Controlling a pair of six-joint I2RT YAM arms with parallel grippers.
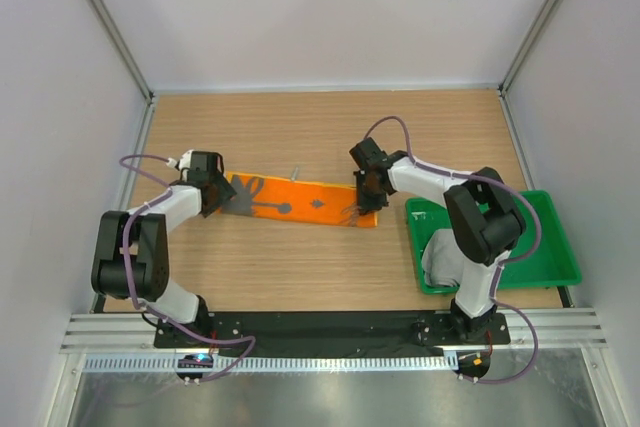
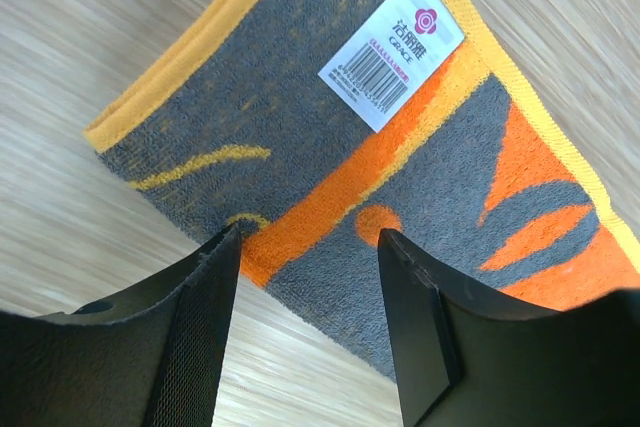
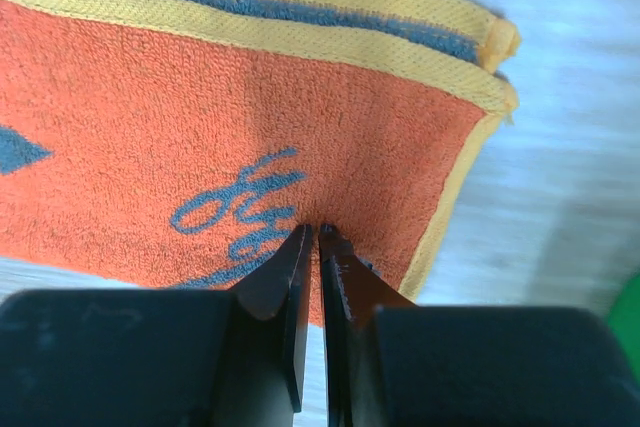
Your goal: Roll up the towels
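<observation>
The dark grey and orange towel [image 1: 300, 204] lies flat in a long strip across the middle of the table, orange side up at its right end. My left gripper [image 1: 212, 192] is open over the towel's dark grey left end [image 2: 300, 97], its fingertips [image 2: 225, 247] straddling the near edge; a white barcode label [image 2: 392, 49] shows there. My right gripper [image 1: 365, 202] is shut, its tips [image 3: 312, 230] pinching the orange face [image 3: 200, 97] near the right end's near edge. The light grey towel [image 1: 440, 257] lies crumpled in the green tray, partly hidden by the right arm.
The green plastic tray [image 1: 545, 237] stands at the right near corner of the wooden table. A small grey object [image 1: 295, 172] lies just beyond the towel. White walls enclose the table on three sides.
</observation>
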